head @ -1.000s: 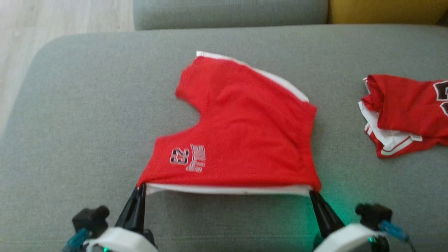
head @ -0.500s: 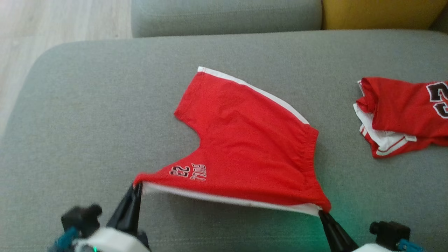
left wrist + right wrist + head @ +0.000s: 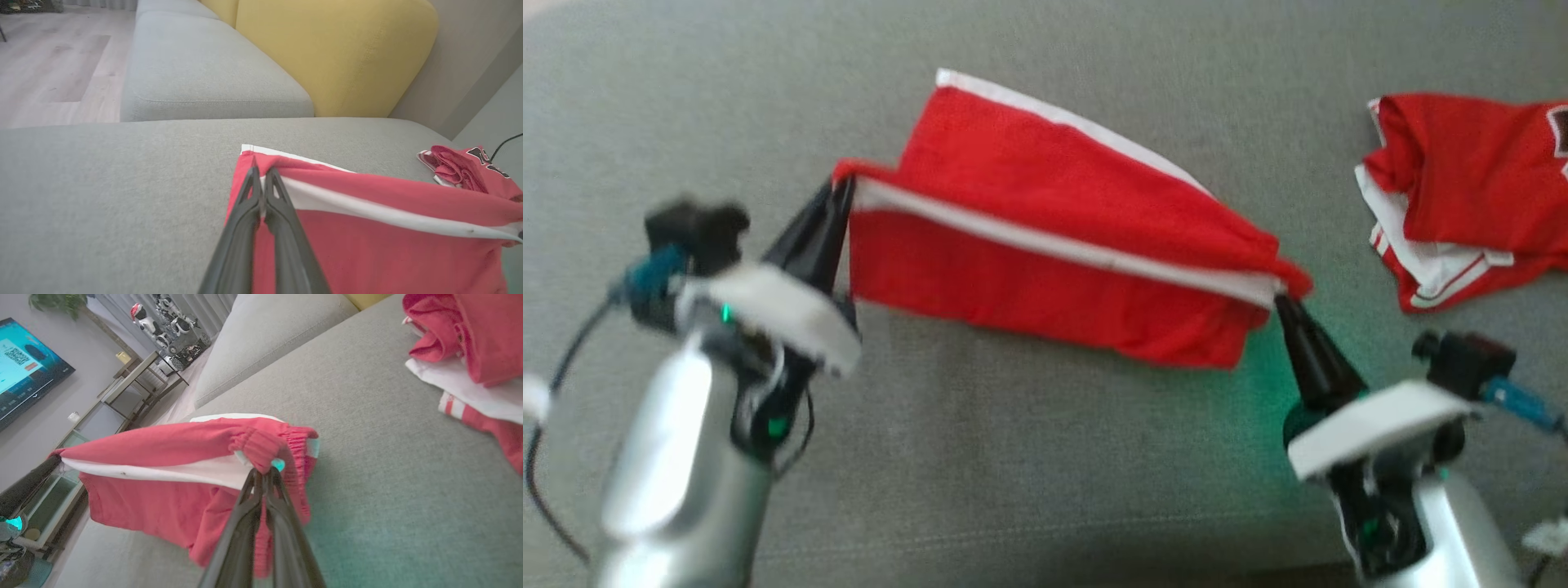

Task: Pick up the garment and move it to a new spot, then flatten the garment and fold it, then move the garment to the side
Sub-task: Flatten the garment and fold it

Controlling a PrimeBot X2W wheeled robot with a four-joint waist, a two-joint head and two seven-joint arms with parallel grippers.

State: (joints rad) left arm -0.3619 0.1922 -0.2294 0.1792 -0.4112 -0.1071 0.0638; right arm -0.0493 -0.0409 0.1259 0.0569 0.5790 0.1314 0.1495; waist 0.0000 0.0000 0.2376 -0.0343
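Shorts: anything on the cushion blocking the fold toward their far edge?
Nothing visible: left gripper and right gripper pinch the shorts by the lifted edge; the red jersey lies apart on the right.

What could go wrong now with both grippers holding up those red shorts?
The left gripper and right gripper pinch only corners of the red shorts, so one might slip out. The cloth hangs unevenly and may land creased. The red jersey lies near the right side and might snag.

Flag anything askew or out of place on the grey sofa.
The red shorts with white stripes, gripped by the left gripper and right gripper, hang slanted; a red-and-white jersey lies crumpled at right.
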